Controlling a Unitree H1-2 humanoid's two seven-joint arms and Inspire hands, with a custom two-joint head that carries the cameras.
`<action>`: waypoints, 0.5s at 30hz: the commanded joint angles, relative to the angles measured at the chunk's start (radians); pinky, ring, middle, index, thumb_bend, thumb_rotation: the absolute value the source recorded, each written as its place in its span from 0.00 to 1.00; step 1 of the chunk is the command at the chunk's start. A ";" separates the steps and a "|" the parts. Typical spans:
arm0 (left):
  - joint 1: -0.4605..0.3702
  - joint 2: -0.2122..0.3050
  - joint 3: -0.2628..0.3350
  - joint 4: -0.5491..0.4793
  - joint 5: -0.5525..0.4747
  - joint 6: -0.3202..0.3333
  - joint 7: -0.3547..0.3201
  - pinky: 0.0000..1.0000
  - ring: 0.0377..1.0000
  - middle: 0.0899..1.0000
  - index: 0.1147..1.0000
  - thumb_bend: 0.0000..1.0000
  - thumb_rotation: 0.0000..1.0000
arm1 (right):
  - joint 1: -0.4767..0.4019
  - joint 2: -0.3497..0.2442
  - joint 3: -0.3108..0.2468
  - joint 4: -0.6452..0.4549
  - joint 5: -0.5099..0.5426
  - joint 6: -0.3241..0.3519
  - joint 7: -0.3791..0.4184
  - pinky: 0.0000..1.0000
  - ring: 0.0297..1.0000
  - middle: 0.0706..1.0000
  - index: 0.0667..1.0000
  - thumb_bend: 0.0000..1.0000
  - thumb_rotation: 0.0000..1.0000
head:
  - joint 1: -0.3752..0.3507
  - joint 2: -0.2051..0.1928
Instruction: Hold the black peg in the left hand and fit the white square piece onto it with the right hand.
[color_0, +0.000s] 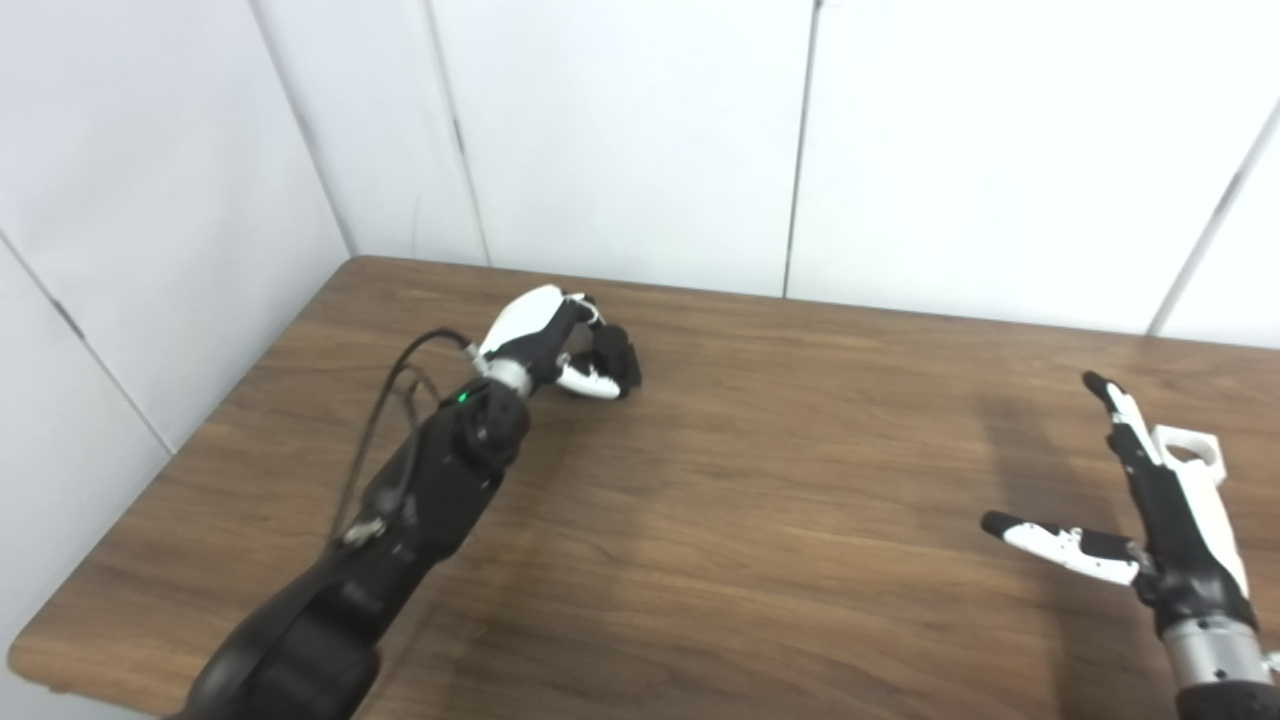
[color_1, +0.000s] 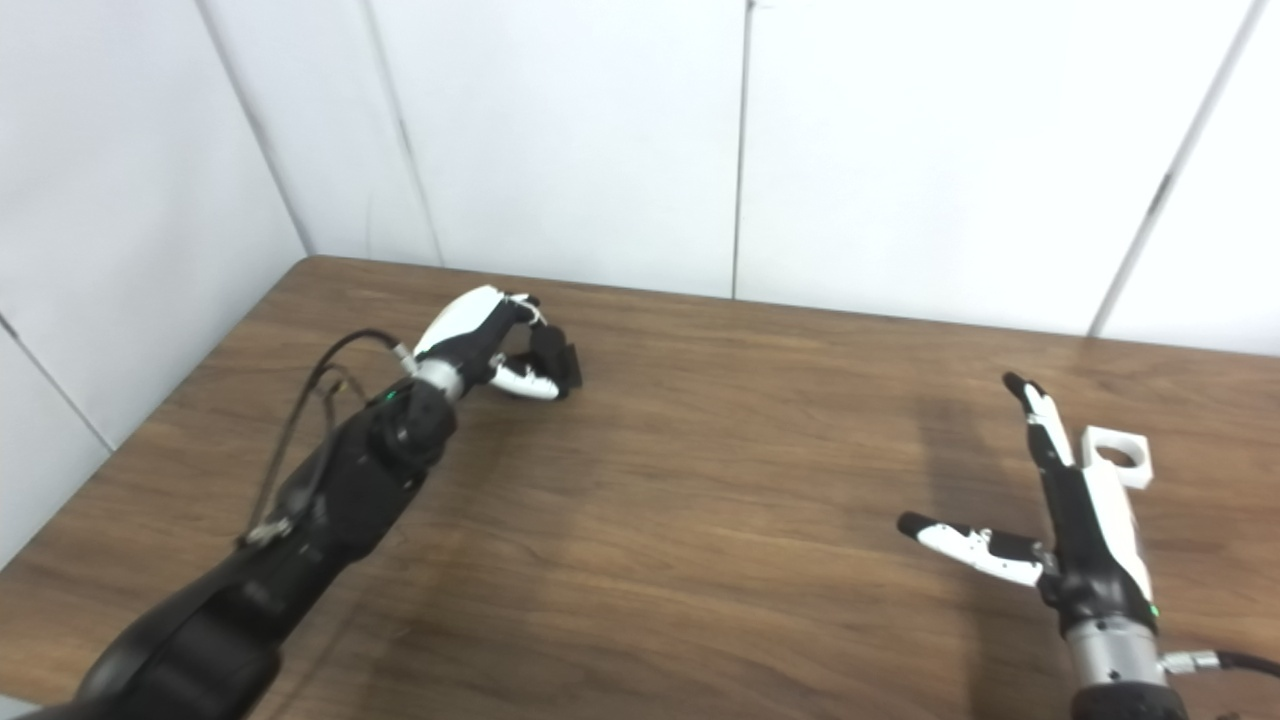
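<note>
On the brown bench (color_0: 760, 520), the left hand (color_0: 545, 340) reaches to the far left, its fingers (color_0: 590, 378) curled around the black peg (color_0: 618, 358), which sits low at the bench surface. The right hand (color_1: 1075, 510) hovers at the near right with fingers (color_1: 1035, 415) spread and thumb out to the left, grasping nothing. The white piece (color_1: 1120, 455), showing a round hole, lies on the bench just beyond and beside that hand, partly hidden by it.
</note>
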 joint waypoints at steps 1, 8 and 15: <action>0.023 0.010 -0.004 -0.055 -0.047 -0.034 -0.088 0.98 1.00 0.95 0.43 0.52 0.07 | -0.040 0.003 0.001 -0.032 -0.011 -0.024 -0.018 0.94 1.00 1.00 0.96 0.78 0.23 | -0.003 0.002; 0.070 0.009 0.029 -0.163 -0.217 -0.142 -0.247 0.98 1.00 0.99 0.43 0.52 0.08 | -0.045 0.007 0.004 -0.039 -0.018 -0.023 -0.017 0.93 1.00 0.99 0.95 0.78 0.20 | -0.040 0.007; 0.099 0.003 0.013 -0.261 -0.272 -0.168 -0.362 1.00 1.00 0.99 0.43 0.52 0.08 | -0.047 0.009 0.007 -0.040 -0.024 -0.021 -0.017 0.93 1.00 0.99 0.95 0.78 0.21 | -0.084 0.019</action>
